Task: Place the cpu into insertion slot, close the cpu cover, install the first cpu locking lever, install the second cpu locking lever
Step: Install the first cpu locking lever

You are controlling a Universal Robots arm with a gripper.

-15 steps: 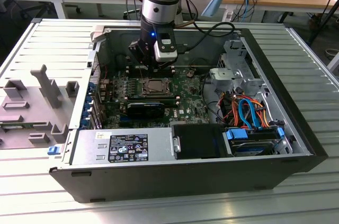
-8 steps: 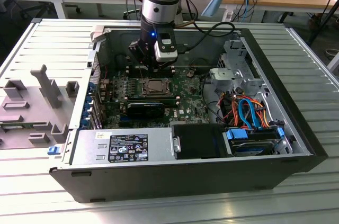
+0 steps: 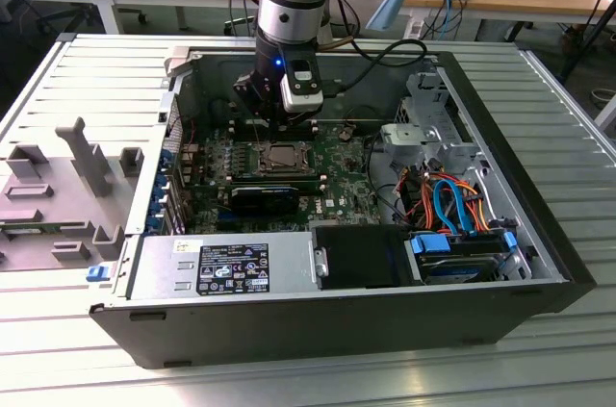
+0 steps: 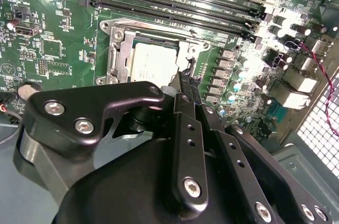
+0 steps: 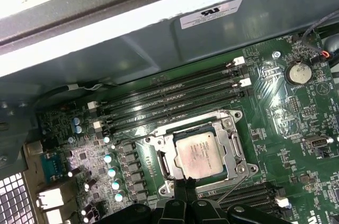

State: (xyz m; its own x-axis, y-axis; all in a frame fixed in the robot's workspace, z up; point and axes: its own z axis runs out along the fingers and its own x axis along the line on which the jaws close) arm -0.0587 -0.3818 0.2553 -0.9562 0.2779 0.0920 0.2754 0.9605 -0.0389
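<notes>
Inside the open black computer case (image 3: 500, 316) lying on the slatted metal table (image 3: 87, 70), the black two-fingered gripper (image 3: 279, 126) hangs just above the green motherboard (image 3: 337, 181), beside the socket.

In both wrist views the small flat square cpu with its silvery-grey metal top (image 5: 198, 153) lies seated in the square insertion slot with the shiny metal rim (image 5: 159, 144). The thin silvery cpu cover with its large square window (image 5: 230, 142) appears to lie down around the chip, its frame bordering the chip's edges.

In the second wrist view the gripper's slim black fingers (image 4: 186, 89) stand pressed together, clenched on nothing, their tips right at the socket's edge next to the cpu (image 4: 152, 62).

The long narrow black memory slots (image 5: 169, 99) run alongside the socket, between it and the grey case wall (image 5: 159, 38).
</notes>
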